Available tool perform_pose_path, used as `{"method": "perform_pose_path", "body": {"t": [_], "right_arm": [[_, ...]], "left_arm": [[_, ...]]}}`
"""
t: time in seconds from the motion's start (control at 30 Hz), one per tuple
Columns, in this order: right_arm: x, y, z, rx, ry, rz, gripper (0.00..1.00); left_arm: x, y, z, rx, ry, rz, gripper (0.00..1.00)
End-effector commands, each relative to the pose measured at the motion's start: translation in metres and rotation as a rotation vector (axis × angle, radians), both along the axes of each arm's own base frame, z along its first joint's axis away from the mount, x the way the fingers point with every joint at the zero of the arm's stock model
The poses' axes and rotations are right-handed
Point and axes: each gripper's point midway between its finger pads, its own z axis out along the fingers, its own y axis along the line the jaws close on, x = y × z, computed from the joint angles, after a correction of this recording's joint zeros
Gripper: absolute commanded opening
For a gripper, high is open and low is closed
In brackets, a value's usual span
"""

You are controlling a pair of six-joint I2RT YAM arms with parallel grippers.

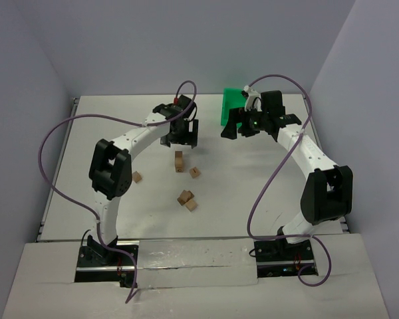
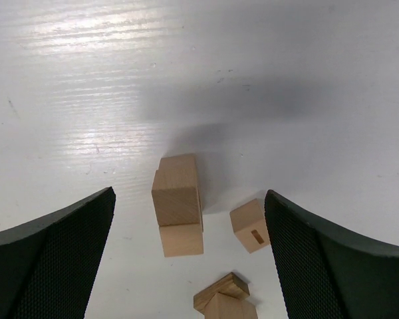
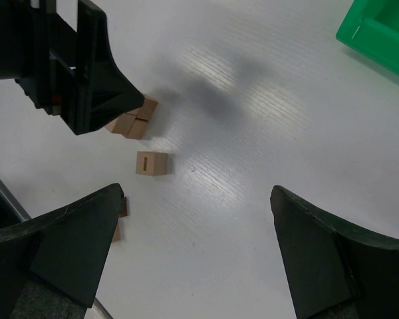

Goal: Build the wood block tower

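Observation:
Two wood blocks stand one on the other as a short tower near the table's middle; the left wrist view shows that tower from above. My left gripper hangs open just behind and above it, and nothing sits between the left gripper's jaws. A slotted block lies right of the tower, and the same slotted block shows in the left wrist view. Two touching blocks lie nearer the arms. One block sits apart at the left. My right gripper is open and empty over bare table.
A green bin stands at the back, just behind my right gripper, and the green bin's corner shows in the right wrist view. The left gripper's body partly hides the tower there. Purple cables arc over both arms.

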Motion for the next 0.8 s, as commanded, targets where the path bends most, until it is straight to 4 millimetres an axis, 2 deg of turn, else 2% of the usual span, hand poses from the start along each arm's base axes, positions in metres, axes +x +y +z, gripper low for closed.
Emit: {"method": "perform_pose_path", "body": {"t": [0.0,0.1,0.13,0.2,0.27,0.3,0.37,0.4,0.43,0.5,0.53,0.57,0.6,0.67,0.77], "right_arm": [[-0.005,0.004,0.027,0.009,-0.101,0.032,1.00],[-0.012,0.005,0.032,-0.016,-0.153,0.071,1.00],[-0.016,0.008,0.033,-0.026,-0.163,0.088,1.00],[-0.024,0.009,0.032,-0.059,-0.179,0.131,1.00],[-0.033,0.012,0.031,-0.092,-0.197,0.199,1.00],[-0.043,0.012,0.028,-0.107,-0.176,0.232,1.00],[-0.062,0.015,0.022,-0.151,-0.169,0.323,1.00],[-0.070,0.017,0.020,-0.174,-0.182,0.374,1.00],[-0.082,0.021,0.016,-0.187,-0.176,0.423,1.00],[-0.103,0.031,0.008,-0.210,-0.172,0.515,1.00],[-0.116,0.035,0.003,-0.230,-0.178,0.569,1.00],[-0.129,0.041,-0.003,-0.260,-0.195,0.637,1.00],[-0.146,0.053,-0.010,-0.278,-0.199,0.700,1.00],[-0.155,0.061,-0.019,-0.345,-0.191,0.718,0.99],[-0.161,0.080,-0.028,-0.337,-0.125,0.709,0.92]], "left_arm": [[0.008,0.004,0.057,-0.038,-0.129,-0.005,0.99],[0.014,0.004,0.085,-0.077,-0.222,-0.016,0.99],[0.013,0.006,0.108,-0.099,-0.281,-0.036,0.99],[0.015,0.004,0.126,-0.144,-0.361,-0.086,0.99],[0.006,0.010,0.167,-0.226,-0.461,-0.132,0.99],[0.012,0.018,0.185,-0.274,-0.534,-0.138,0.99],[0.002,0.043,0.195,-0.353,-0.545,-0.175,0.99],[-0.009,0.046,0.196,-0.416,-0.510,-0.215,0.99],[-0.009,0.061,0.191,-0.446,-0.485,-0.206,0.99],[-0.017,0.075,0.193,-0.514,-0.470,-0.228,0.99],[-0.020,0.094,0.192,-0.549,-0.474,-0.221,0.99],[-0.029,0.106,0.207,-0.603,-0.508,-0.253,0.99],[-0.034,0.110,0.209,-0.615,-0.518,-0.264,0.99],[-0.045,0.121,0.209,-0.590,-0.536,-0.259,0.99],[-0.051,0.139,0.207,-0.541,-0.564,-0.197,0.99]]}}
